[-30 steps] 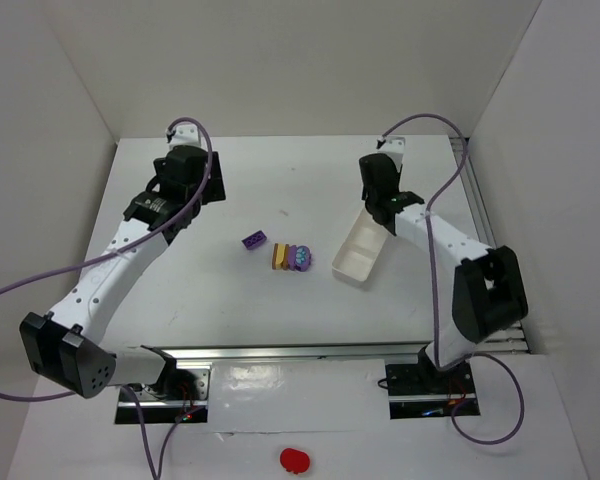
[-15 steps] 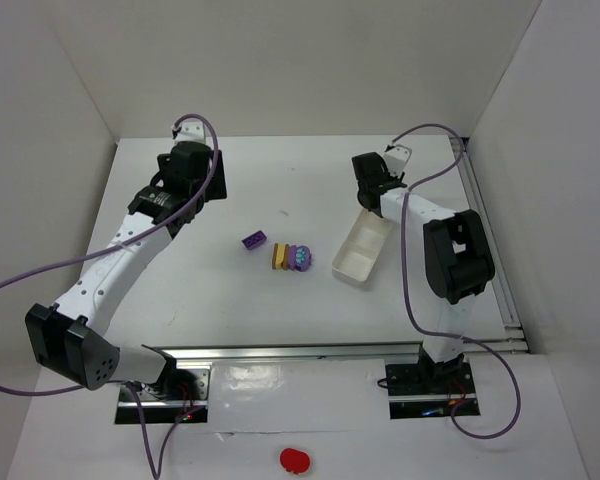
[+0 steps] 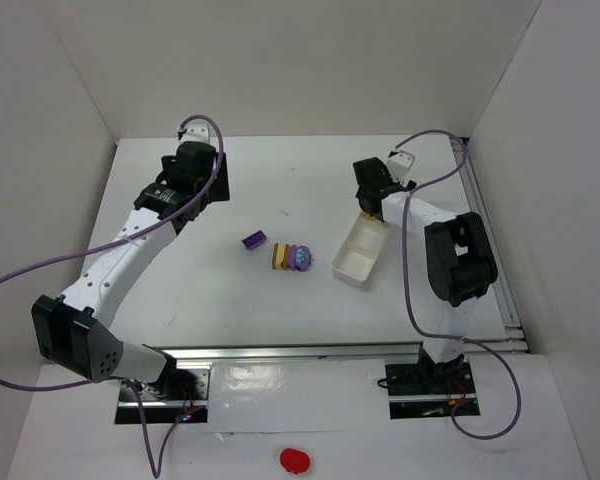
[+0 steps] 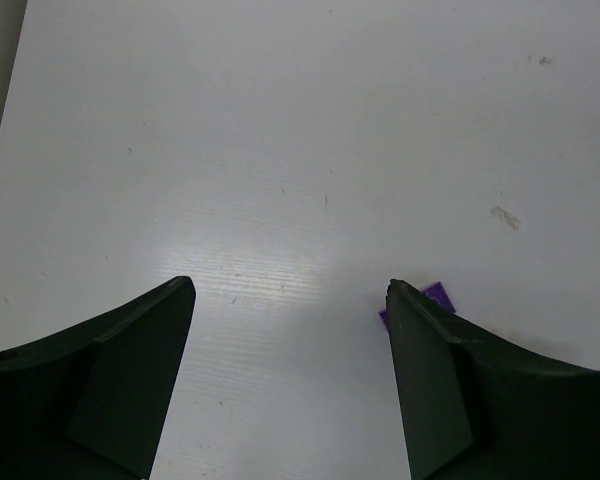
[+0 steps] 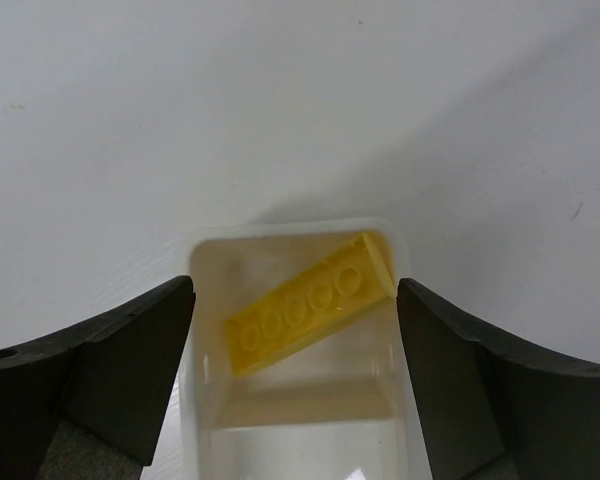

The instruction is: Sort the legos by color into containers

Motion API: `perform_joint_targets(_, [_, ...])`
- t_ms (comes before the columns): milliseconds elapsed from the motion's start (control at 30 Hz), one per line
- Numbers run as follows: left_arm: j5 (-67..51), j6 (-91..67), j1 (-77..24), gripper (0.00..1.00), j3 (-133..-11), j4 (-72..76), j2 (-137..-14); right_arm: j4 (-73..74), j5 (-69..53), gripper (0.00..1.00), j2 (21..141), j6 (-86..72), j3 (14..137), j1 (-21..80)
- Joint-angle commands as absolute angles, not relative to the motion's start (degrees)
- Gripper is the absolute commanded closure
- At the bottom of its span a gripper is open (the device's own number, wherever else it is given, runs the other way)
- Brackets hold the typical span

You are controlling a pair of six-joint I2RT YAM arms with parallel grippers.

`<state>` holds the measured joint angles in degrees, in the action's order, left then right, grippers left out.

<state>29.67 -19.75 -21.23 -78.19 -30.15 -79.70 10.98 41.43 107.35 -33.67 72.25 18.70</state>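
Note:
A long yellow lego plate [image 5: 310, 305] lies tilted inside the far end of a white container [image 5: 202, 400], touching neither finger. My right gripper [image 5: 295, 286] is open and straddles that end of the container [image 3: 358, 252] from above [image 3: 372, 196]. A purple lego [image 3: 255, 240] sits mid-table. Next to it is a cluster with a yellow-orange brick [image 3: 280, 256] and a purple piece [image 3: 300, 258]. My left gripper [image 4: 290, 285] is open over bare table at the far left [image 3: 192, 180]. A corner of the purple lego [image 4: 440, 296] peeks past its right finger.
White walls enclose the table on three sides. The dark plate [image 3: 216, 184] at the left wrist is part of the left gripper. A metal rail [image 3: 310, 355] runs along the near edge by the arm bases. A small red object [image 3: 295, 459] lies off the table in front.
My right gripper has opened and the yellow plate now rests in the container. The right arm folded back toward the container's far end. My left arm barely moved.

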Motion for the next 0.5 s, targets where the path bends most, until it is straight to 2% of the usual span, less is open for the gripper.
perform_joint_targets(0, [28.75,-20.3,-21.01,0.12,-81.04,-30.15,-79.72,10.63,42.54,0.11,100.56,-33.32,72.25,19.42])
perform_joint_targets(133, [28.74,-20.82,-21.01,0.11,-80.51,-30.15,-79.72,10.63,40.26,0.15,94.76,-31.3,71.2,21.44])
perform_joint_targets(267, [26.64,-21.45,-21.01,0.11,-80.51,-30.76,-80.94,11.25,34.03,0.24,90.7,-29.36,71.19,23.9])
perform_joint_targets(467, [24.96,-23.46,-21.01,0.11,-81.65,-32.34,-82.79,11.95,16.11,0.33,93.24,-23.66,71.81,31.54])
